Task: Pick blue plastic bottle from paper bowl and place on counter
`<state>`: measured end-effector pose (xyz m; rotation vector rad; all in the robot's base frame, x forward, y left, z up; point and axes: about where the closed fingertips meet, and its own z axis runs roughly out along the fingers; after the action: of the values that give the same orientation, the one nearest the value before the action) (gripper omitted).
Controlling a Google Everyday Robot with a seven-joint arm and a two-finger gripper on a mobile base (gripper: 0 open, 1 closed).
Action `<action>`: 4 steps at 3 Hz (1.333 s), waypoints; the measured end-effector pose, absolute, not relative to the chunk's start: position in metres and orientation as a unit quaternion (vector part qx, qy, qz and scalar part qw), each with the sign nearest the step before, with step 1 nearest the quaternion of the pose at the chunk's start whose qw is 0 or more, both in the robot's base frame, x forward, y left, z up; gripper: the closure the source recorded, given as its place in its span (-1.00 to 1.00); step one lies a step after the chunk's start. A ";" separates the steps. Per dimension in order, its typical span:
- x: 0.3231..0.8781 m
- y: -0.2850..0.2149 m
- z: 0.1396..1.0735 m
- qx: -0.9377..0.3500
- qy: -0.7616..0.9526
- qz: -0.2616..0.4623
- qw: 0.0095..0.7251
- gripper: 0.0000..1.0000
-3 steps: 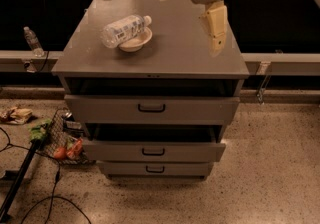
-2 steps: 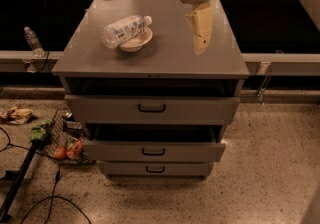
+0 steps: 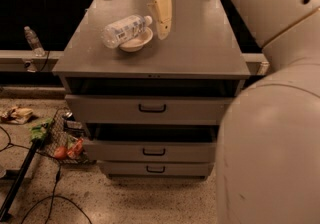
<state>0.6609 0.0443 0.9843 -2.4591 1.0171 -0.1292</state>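
The blue plastic bottle (image 3: pixel 124 29) lies on its side across the paper bowl (image 3: pixel 137 42), with its white cap pointing right. The bowl sits on the left half of the grey counter (image 3: pixel 200 43). My gripper (image 3: pixel 139 7) hangs above the counter just right of and behind the bowl. Its fingers are spread wide and hold nothing. One cream finger (image 3: pixel 162 14) points down right beside the bottle's cap. The other sticks out to the upper left.
My arm (image 3: pixel 270 118) fills the right side of the view. The cabinet's drawers (image 3: pixel 150 110) stand partly pulled out. A small thin bottle (image 3: pixel 33 40) stands on a ledge at far left. Litter (image 3: pixel 65 145), a black pole and cables lie on the floor at left.
The gripper has moved left across the counter, from its right side to just beside the bottle's cap. The bottle and bowl have not moved.
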 end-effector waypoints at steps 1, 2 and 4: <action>0.691 0.082 0.962 -0.909 0.346 -0.035 0.227 -1.00; 0.731 0.118 0.927 -0.918 0.333 -0.028 0.211 -1.00; 0.770 0.129 0.887 -0.919 0.335 -0.033 0.203 -0.48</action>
<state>0.7695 0.1285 0.8868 -2.5654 0.9357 -0.0908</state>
